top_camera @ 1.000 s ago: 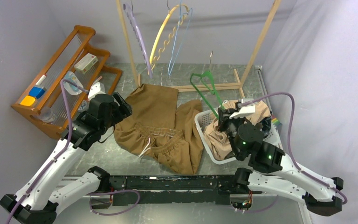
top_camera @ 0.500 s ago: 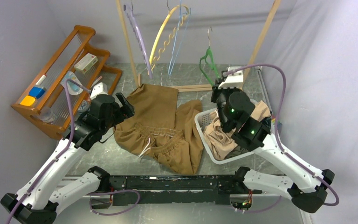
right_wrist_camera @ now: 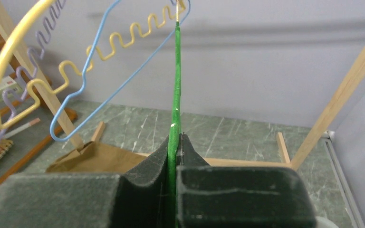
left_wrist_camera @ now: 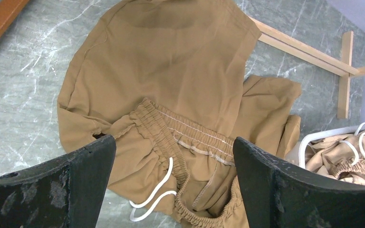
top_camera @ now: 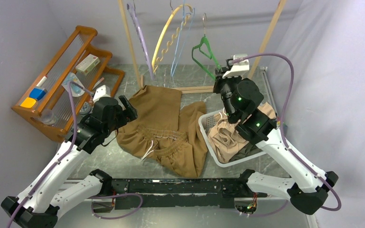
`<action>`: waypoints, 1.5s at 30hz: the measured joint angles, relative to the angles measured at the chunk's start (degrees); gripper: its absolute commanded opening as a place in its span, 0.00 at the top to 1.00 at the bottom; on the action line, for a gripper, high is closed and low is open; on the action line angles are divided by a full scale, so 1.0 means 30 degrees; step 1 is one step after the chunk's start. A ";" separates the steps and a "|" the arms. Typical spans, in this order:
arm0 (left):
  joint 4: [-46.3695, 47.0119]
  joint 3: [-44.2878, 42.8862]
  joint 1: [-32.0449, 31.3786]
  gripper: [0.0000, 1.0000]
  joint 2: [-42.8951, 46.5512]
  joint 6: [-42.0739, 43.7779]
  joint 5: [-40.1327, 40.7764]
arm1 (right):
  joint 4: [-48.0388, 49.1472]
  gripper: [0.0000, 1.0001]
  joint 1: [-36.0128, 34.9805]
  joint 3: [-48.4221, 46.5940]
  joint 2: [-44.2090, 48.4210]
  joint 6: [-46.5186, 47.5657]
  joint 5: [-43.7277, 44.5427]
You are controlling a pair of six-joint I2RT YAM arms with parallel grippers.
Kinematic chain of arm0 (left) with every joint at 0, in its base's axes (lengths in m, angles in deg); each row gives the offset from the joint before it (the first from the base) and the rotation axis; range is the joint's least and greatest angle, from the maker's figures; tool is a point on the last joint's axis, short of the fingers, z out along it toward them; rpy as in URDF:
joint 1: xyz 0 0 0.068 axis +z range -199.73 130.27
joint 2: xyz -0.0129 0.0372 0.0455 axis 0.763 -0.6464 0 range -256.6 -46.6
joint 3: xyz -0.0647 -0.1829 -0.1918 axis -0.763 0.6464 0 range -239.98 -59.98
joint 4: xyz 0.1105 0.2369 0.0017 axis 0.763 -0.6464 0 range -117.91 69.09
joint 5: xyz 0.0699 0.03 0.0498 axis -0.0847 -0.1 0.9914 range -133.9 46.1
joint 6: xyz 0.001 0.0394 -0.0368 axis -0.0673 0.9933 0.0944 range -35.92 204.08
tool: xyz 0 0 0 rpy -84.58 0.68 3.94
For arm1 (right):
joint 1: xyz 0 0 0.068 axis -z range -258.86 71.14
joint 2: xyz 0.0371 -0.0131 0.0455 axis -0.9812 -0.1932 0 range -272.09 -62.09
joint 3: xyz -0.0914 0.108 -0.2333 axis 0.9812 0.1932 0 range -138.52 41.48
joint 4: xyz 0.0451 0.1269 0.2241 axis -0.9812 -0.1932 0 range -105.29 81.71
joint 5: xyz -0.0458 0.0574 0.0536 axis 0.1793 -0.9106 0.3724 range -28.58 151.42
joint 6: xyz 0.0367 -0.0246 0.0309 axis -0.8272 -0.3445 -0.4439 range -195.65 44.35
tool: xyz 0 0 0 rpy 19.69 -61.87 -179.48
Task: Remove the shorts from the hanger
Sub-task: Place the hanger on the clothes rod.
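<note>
Rn 1 green hanger (right_wrist_camera: 176, 90), 1 tan shorts (left_wrist_camera: 180, 80)

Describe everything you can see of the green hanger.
The green hanger is thin and plastic-looking: a triangle with a pale metal hook on top. It carries no garment. It stands upright in the air, to the right of the blue hanger. The right hand is shut on its lower part. Whether its hook rests on a rail does not show.

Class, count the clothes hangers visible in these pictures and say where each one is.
4. The purple hanger, yellow hanger and blue hanger hang between the wooden rack's posts; the green hanger is clamped in the right gripper.
</note>
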 measured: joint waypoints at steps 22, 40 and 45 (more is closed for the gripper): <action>0.0015 0.0000 0.0000 0.04 -0.0423 0.0007 -0.0342 | 0.2616 1.00 0.0029 -0.1734 -0.0503 0.1239 -0.0073; 0.0015 0.0007 0.0000 0.05 -0.0444 0.0015 -0.0444 | 0.4532 1.00 0.0335 -0.2215 -0.2426 0.3315 0.0299; 0.0022 0.0007 0.0000 0.05 -0.0576 0.0015 -0.0634 | 0.4714 1.00 0.0852 -0.2178 -0.2754 0.3453 0.0226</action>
